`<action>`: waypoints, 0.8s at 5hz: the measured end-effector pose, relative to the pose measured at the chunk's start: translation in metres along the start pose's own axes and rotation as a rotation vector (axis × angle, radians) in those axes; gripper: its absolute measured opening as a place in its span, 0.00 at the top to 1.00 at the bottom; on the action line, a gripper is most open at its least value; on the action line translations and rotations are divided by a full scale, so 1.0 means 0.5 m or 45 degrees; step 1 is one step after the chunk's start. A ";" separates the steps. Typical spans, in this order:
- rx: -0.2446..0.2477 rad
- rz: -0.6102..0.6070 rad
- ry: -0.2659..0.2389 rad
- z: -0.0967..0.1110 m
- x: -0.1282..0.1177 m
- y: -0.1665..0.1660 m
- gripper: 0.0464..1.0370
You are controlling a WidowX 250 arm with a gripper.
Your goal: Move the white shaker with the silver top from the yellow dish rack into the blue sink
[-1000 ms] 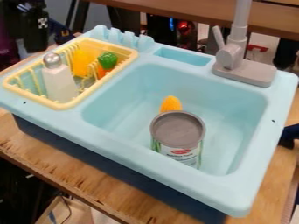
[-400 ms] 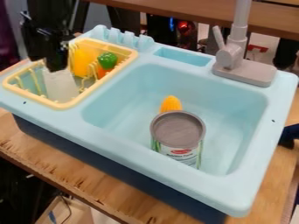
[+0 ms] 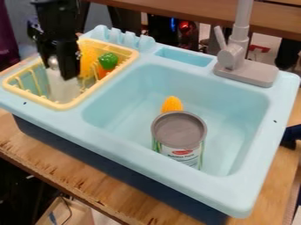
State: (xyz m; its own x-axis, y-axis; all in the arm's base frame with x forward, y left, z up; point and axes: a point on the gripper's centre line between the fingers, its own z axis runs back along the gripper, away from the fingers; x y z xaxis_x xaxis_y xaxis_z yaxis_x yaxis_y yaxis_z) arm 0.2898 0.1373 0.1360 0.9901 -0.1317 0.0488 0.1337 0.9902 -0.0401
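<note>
From where I stand, the black claw [image 3: 57, 66] hangs over the yellow rack [image 3: 60, 105], its jaws apart, with the silver top [image 3: 53, 62] of the white bottle [image 3: 63, 89] between them; I can't tell if they touch it. The bottle stands in the rack, near a green and orange toy [image 3: 108, 60]. In the blue sink [image 3: 126, 94], a can [image 3: 179, 130] stands in front of a yellow corn cob [image 3: 172, 104].
</note>
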 end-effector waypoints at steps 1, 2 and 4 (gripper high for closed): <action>-0.054 0.062 -0.083 0.032 -0.017 -0.013 0.42; -0.111 0.150 -0.114 0.088 -0.035 -0.052 0.42; -0.133 0.110 -0.234 0.201 -0.029 -0.182 0.42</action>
State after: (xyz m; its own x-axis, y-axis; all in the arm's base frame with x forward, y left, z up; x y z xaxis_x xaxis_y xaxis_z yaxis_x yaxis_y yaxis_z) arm 0.2591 0.0537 0.2391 0.9748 -0.0269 0.2214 0.0622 0.9861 -0.1544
